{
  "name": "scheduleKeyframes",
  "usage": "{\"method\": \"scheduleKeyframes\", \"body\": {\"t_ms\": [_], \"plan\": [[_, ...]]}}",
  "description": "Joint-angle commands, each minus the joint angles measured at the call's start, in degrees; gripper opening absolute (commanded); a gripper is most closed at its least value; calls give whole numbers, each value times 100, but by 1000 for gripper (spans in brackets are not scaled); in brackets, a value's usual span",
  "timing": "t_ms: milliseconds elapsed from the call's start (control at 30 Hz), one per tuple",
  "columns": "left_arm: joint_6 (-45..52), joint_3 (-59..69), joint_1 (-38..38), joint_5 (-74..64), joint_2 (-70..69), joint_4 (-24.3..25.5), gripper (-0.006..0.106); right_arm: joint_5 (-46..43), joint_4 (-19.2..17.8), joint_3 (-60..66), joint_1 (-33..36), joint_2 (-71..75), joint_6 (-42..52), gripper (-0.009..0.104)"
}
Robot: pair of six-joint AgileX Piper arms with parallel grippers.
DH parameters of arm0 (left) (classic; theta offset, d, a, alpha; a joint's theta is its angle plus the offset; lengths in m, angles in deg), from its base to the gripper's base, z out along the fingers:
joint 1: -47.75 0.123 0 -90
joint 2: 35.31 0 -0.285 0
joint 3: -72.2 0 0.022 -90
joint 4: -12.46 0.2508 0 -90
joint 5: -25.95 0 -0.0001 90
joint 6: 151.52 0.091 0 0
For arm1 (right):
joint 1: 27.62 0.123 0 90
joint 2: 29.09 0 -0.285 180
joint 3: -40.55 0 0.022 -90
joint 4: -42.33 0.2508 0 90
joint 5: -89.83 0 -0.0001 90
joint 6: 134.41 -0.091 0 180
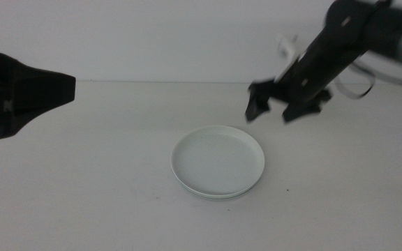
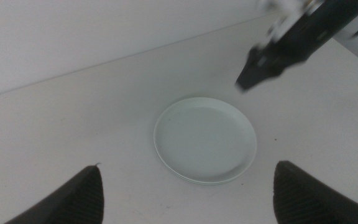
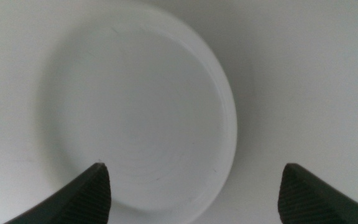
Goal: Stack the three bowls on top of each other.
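1. Middle view: the stack of bowls (image 1: 218, 162) is sitting flat near the middle of the white table (image 1: 82, 188), slightly toward the 5 o'clock side of centre. The top dish is showing as a white bowl (image 1: 218, 159), with a mint green rim (image 1: 222, 196) peeking out beneath its near edge; whether a third dish is lying under them is hard to make out. Being round, the stack is showing no long axis, and its open face is pointing straight up. The right gripper (image 1: 276, 108) is hovering above the table at about 2 o'clock from the stack, its jaws spread apart and gripping nothing; it is motion-blurred. The left gripper (image 1: 26, 97) is waiting at 9 o'clock, cut off by the picture edge.

2. Left wrist view: the left gripper's own jaws are standing wide apart and are holding nothing, with the stack lying flat on the table between and beyond them. The right gripper is appearing blurred, near the stack's far rim.

3. Right wrist view: the white bowl is filling much of the frame, its rim partly cut off. The right jaws are gaping wide and are empty.
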Motion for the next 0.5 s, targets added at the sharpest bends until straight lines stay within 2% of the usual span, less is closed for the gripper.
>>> {"method": "scheduleKeyframes", "body": {"t_ms": [0,233,333,467], "plan": [[-38,23,5,43,-19,-8,94,111,-261,-36,-66,653,119,93],[-38,23,-118,53,144,131,94,-345,-434,1240,-847,2917,119,93],[-38,23,-118,53,144,141,94,-766,-789,2200,-1349,4153,119,93],[-38,23,-118,53,144,141,94,-1383,-1515,3101,-1658,5470,-91,93]]}}
